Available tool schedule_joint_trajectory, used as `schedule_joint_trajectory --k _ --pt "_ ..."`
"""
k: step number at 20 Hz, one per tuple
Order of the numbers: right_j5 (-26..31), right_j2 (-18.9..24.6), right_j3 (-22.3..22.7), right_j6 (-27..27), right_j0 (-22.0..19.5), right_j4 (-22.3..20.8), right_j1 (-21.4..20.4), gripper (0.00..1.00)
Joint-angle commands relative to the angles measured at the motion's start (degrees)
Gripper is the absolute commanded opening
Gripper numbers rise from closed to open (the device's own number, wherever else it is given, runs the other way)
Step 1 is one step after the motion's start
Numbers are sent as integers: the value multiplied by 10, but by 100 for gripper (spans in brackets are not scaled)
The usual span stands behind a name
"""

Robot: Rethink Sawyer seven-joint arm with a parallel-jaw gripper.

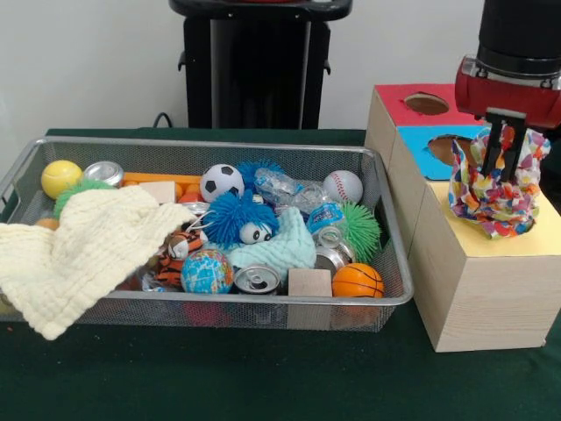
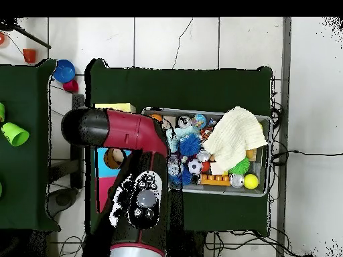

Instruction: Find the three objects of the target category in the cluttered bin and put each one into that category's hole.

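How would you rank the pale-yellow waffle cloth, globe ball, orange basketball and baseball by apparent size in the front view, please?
1. Pale-yellow waffle cloth, largest.
2. Globe ball and orange basketball, alike.
3. Baseball, though it lies farther from the camera.

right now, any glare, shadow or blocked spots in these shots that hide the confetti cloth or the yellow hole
Front view: lighting is even and soft, no glare; the confetti cloth hangs sharp and clear from the gripper, and its bulk covers the yellow box top, so no hole shows there. Overhead view: the red arm blocks most of the boxes, hiding cloth and hole; the wire bin stays visible.
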Motion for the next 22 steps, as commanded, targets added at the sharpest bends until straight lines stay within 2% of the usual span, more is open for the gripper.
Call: schedule_joint_trajectory --k 1,5,7,10,11,16,20,22 --pt "96 10 2 247 -9 73 61 0" --pt "51 5 3 244 -1 69 97 0" --pt "-49 19 11 232 -4 79 117 0" --pt "-184 8 4 243 11 70 144 0" --pt "-209 1 -3 248 19 69 149 0" --pt "-254 -78 -48 276 80 82 182 0" --pt "-233 -104 -66 278 102 109 187 0" --pt "-217 -107 -66 285 106 124 204 0"
